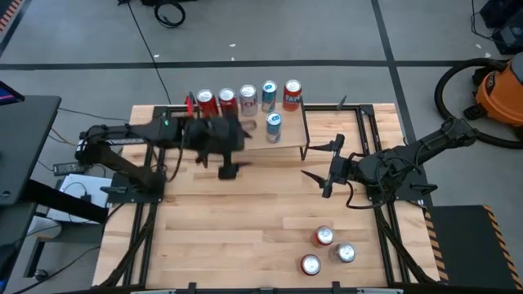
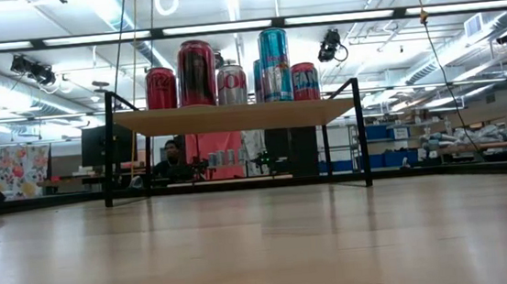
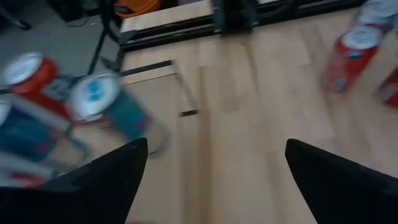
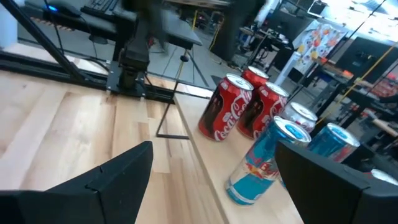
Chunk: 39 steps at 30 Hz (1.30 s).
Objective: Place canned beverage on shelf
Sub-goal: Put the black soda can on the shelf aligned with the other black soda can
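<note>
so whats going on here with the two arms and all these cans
The robot is stocking cans onto the shelf. Seven cans stand on it now; three more cans wait on the table near the right arm. The left gripper hovers open and empty by the shelf's front edge; the right gripper is open and empty too.

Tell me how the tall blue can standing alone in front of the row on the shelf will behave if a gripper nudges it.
The tall blue can is slim and upright, so a high nudge would probably tip it, and once down it would likely roll. It stands near the shelf front edge, so it might fall off. Its painted metal looks slippery.
</note>
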Available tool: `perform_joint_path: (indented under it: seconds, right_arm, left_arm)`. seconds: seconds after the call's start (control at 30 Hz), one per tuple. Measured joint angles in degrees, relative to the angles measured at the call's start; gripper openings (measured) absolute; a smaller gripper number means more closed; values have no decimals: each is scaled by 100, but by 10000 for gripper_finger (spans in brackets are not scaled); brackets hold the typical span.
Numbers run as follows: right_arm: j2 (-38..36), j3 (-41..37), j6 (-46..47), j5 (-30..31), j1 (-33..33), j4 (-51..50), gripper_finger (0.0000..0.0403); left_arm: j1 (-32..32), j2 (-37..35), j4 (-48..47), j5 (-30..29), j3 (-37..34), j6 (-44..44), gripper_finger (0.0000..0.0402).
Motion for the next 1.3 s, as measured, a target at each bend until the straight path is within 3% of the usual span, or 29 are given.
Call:
perform_joint_path:
  seconds: [0.23,0.4,0.67,0.87,1.07,1.17,1.3]
  right_arm:
    - [83,44,801,-100,245,-19,348]
    - [385,35,2011,-316,667,-849,348]
    - [1028,257,3640,-847,1282,-1611,348]
    - [1446,595,4024,-681,1576,-2005,348]
    - [1528,603,4427,-720,1882,-2011,348]
    - [1843,702,4472,-699,2142,-1752,348]
    - [2536,1334,4939,-643,2479,-2211,348]
  left_arm:
    - [-1161,342,-100,-356,-5,-822,368]
    - [-1713,743,-92,-499,-8,-972,359]
    - [-2049,1400,472,-554,-8,-1064,359]
    - [-2256,1990,1132,-538,-8,-1147,359]
    - [-2470,2496,2202,105,-8,-1205,359]
    - [-2559,2710,2657,227,-8,-1299,359]
    - [-2685,2950,3031,249,-12,-1339,359]
